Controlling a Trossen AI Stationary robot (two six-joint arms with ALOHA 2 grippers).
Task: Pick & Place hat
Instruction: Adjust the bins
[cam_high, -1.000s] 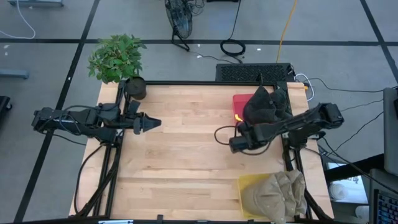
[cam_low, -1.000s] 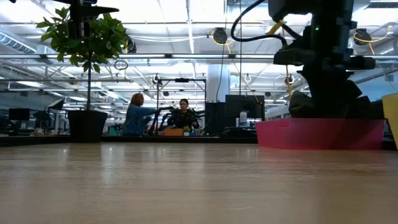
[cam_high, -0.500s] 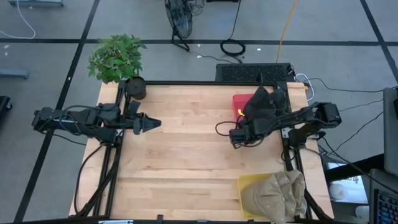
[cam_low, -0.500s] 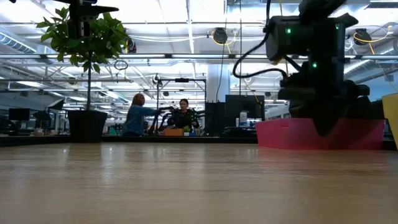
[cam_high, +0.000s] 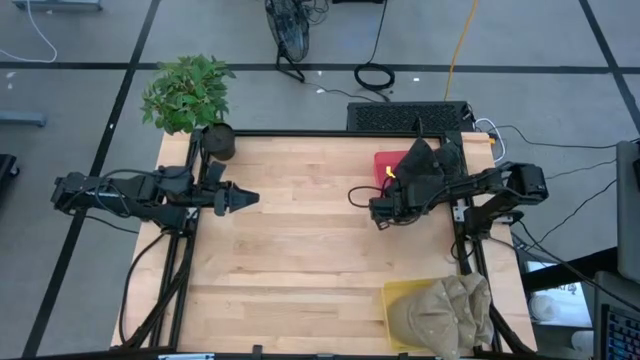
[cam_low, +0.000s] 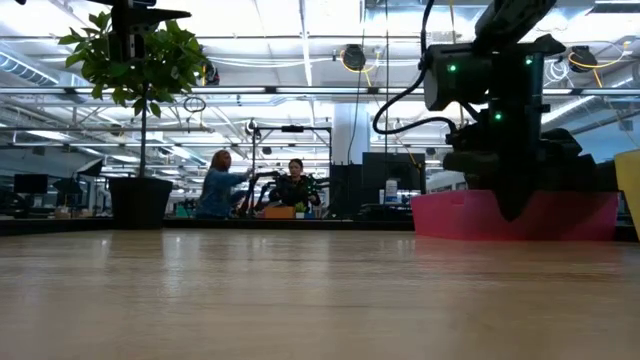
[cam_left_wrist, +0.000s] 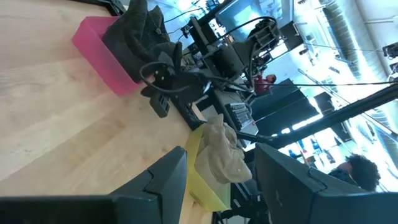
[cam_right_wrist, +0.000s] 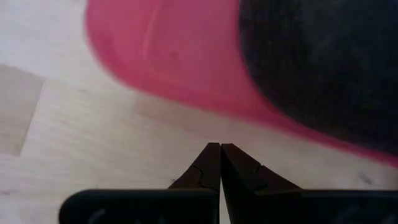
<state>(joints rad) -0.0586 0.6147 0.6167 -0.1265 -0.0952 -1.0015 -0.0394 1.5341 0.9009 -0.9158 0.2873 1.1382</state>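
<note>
step: approach, hat not gripped yet | R gripper (cam_right_wrist: 220, 149) empty, fingers pressed together, just beside pink bin (cam_high: 385, 166) at desk's far right edge | dark hat (cam_high: 428, 160) probably lies in bin | L gripper (cam_high: 243, 199) half open, waits at left edge | next: we open R, reach over rim

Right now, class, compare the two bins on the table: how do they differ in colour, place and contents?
The red bin sits at the table's far right and holds dark hats; the yellow bin sits at the near right corner and holds tan hats. The shut right gripper hangs just beside the red bin, well away from the yellow bin. Both are heaped with hats.
</note>
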